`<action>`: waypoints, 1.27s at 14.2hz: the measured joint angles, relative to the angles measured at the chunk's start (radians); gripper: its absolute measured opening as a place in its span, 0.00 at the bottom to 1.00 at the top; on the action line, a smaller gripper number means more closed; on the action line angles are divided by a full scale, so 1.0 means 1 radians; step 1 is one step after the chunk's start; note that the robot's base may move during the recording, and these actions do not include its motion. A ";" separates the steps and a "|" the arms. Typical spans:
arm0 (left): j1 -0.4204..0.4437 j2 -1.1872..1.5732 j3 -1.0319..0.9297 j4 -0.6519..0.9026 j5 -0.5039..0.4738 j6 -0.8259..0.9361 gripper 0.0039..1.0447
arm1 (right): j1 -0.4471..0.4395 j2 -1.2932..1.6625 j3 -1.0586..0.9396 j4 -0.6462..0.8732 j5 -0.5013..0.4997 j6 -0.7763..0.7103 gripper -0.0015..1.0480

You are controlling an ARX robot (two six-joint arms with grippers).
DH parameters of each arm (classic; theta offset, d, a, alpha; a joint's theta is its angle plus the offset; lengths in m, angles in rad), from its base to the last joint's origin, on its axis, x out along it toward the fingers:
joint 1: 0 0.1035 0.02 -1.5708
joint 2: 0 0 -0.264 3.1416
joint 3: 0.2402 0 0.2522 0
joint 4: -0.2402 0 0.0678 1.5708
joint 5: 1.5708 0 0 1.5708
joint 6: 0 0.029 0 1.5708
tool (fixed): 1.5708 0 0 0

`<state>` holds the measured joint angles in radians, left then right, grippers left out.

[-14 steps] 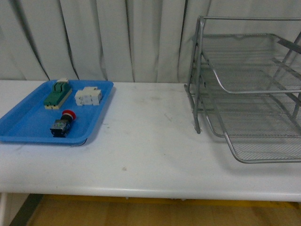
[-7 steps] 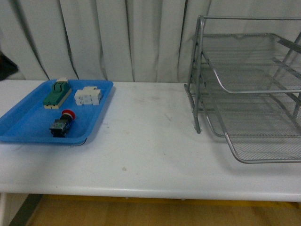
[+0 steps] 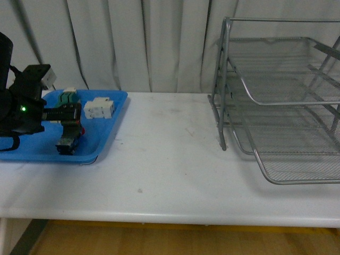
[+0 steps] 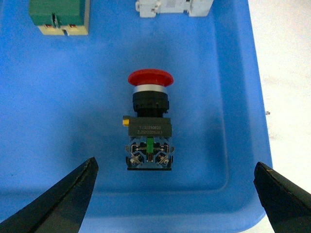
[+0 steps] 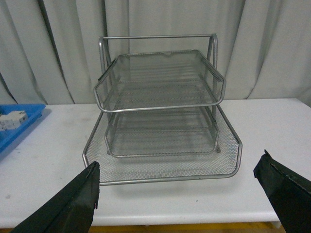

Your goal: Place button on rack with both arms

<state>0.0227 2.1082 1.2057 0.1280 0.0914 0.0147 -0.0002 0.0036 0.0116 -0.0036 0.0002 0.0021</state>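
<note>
White surface [image 3: 170, 175] before pale curtains [image 3: 133, 42]: blue tray [image 3: 101, 133] at 9 o'clock, rack [image 3: 276, 106] at 3 o'clock. The button [image 4: 148, 126] lies in the tray, untouched, below the left fingers [image 4: 58, 204], spread apart; the right fingers [image 5: 63, 208], also apart, face the rack. The left arm [image 3: 21, 106], unseen half a second ago, now hangs over the tray.

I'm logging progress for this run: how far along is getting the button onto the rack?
Nothing done yet: the button lies in the blue tray, ungrasped. In hand: the left gripper hangs open above it, not touching. Left: grasp, lift, carry it over and set it on the rack, whose visible tiers hold nothing; the right gripper is open, facing the rack.
</note>
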 joint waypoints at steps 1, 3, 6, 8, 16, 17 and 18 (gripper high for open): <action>0.000 0.018 0.005 0.000 0.003 0.013 0.94 | 0.000 0.000 0.000 0.000 0.000 0.000 0.94; 0.000 0.050 0.031 -0.003 -0.009 0.037 0.94 | 0.000 0.000 0.000 0.000 0.000 0.000 0.94; 0.001 0.093 0.089 -0.020 -0.042 0.048 0.94 | 0.000 0.000 0.000 0.000 0.000 0.000 0.94; 0.003 0.153 0.142 -0.063 -0.058 0.054 0.94 | 0.000 0.000 0.000 0.000 0.000 0.000 0.94; -0.006 0.235 0.233 -0.098 -0.092 0.074 0.35 | 0.000 0.000 0.000 0.000 0.000 0.000 0.94; -0.006 0.235 0.233 -0.097 -0.092 0.073 0.35 | 0.000 0.000 0.000 0.000 0.000 0.000 0.94; -0.006 0.232 0.228 -0.091 -0.091 0.072 0.35 | 0.000 0.000 0.000 0.000 0.000 0.000 0.94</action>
<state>0.0166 2.3398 1.4334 0.0368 0.0006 0.0868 -0.0002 0.0036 0.0116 -0.0036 0.0002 0.0021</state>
